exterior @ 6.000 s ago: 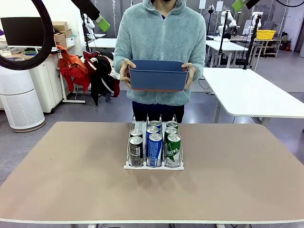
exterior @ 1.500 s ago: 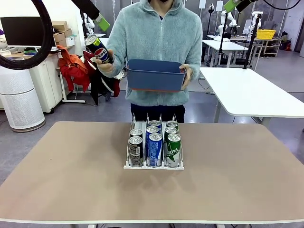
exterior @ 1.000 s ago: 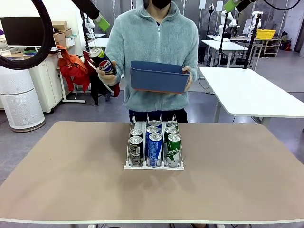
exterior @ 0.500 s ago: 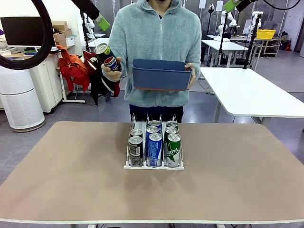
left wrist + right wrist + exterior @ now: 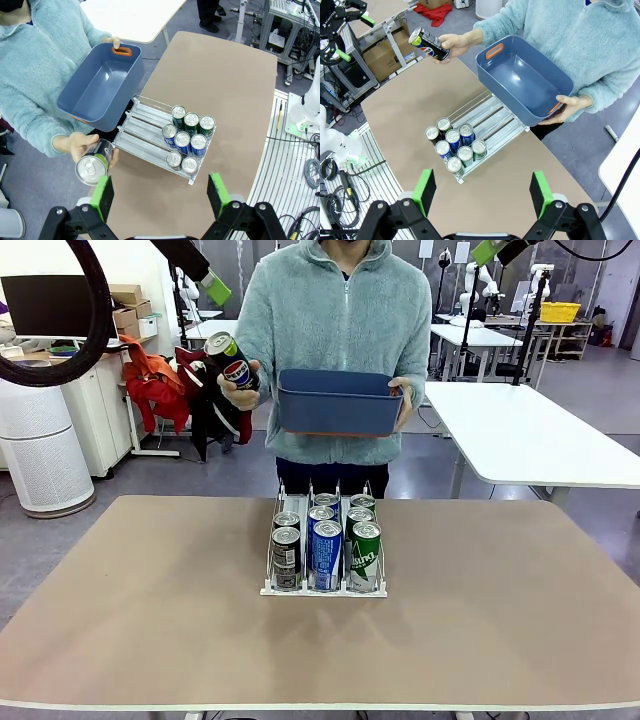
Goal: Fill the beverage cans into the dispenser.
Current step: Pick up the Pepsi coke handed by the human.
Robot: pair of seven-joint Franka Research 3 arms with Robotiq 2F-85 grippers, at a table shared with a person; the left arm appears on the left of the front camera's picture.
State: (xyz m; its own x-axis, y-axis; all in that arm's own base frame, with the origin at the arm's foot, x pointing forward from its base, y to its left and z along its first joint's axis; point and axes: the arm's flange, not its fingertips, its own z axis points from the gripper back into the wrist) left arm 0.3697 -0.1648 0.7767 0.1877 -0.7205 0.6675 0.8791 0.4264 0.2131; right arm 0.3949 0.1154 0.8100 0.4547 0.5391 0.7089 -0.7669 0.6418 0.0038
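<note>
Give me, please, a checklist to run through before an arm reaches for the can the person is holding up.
1. The left gripper is open: ok.
2. The right gripper is open: ok.
3. The black Pepsi can is held in the air by the person's hand: ok.
4. The blue bin is empty: ok.
5. The dispenser has free room behind its cans in every lane: ok.
6. The black Pepsi can is within an arm's reach: cannot tell.

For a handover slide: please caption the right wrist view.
Open right gripper overlooks a person holding a dark can and an empty blue bin beyond the dispenser holding eight cans.
</note>
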